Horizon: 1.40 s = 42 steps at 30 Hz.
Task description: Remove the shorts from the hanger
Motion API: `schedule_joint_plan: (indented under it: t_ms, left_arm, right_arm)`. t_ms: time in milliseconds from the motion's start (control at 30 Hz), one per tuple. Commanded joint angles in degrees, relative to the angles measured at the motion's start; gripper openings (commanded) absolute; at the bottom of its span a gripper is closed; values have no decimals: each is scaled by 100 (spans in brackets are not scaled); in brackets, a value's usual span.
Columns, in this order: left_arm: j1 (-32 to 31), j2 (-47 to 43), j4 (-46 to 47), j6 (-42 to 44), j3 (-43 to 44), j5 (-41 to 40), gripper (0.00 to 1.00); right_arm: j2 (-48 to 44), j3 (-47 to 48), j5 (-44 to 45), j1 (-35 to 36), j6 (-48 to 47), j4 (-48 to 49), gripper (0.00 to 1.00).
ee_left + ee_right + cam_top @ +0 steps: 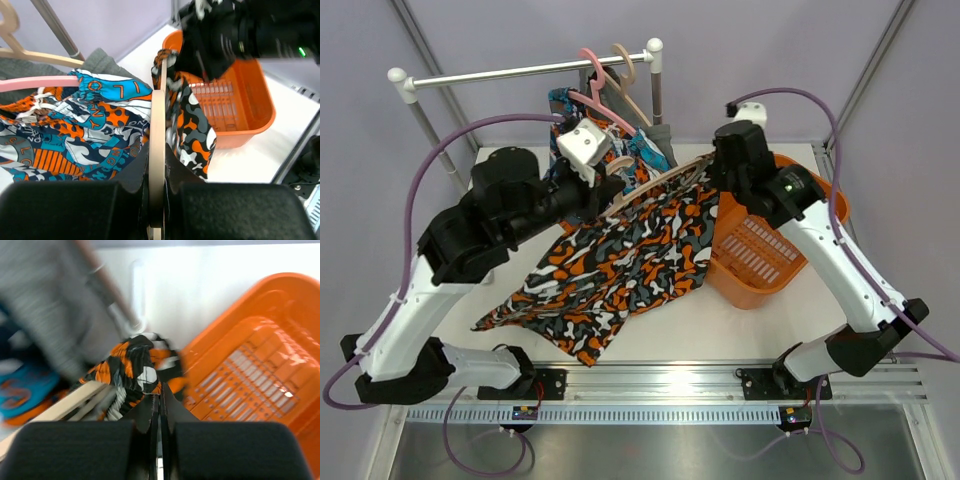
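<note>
My left tool (156, 186) is clamping the pale wooden hanger (157, 125). My right tool (160, 401) is closing shut at the waistband of the orange-black-white-grey camouflage cloth shorts (620, 260), which are hanging from it over the middle of the desk (720, 330). Nothing is coming free yet, and the blue-orange-white patterned cloth shorts (75, 135) are waiting at the far edge.
</note>
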Motion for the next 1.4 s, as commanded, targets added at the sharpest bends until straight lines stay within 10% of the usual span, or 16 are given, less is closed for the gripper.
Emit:
schedule_joint_plan:
  t_ms: [0, 367, 867, 1233, 1367]
  left_arm:
    - [-18, -610, 121, 11, -117, 83, 0]
    - [-9, -2149, 2860, -339, -1743, -435, 0]
    - [-9, -1438, 7256, -420, -2614, -1392, 0]
    - [-9, -1340, 6784, -226, -2367, -1911, 0]
    - [-9, -1726, 6687, -226, -2841, -1973, 0]
  right_arm:
    - [-306, 0, 303, -693, -100, 214, 0]
    - [-270, -61, -1180, -818, -223, 258, 0]
    - [-833, 315, -1569, 1353, -531, 91, 0]
    - [-439, 3794, 1363, 493, -1417, -578, 0]
    - [-595, 3767, 2848, 19, -2725, 1425, 0]
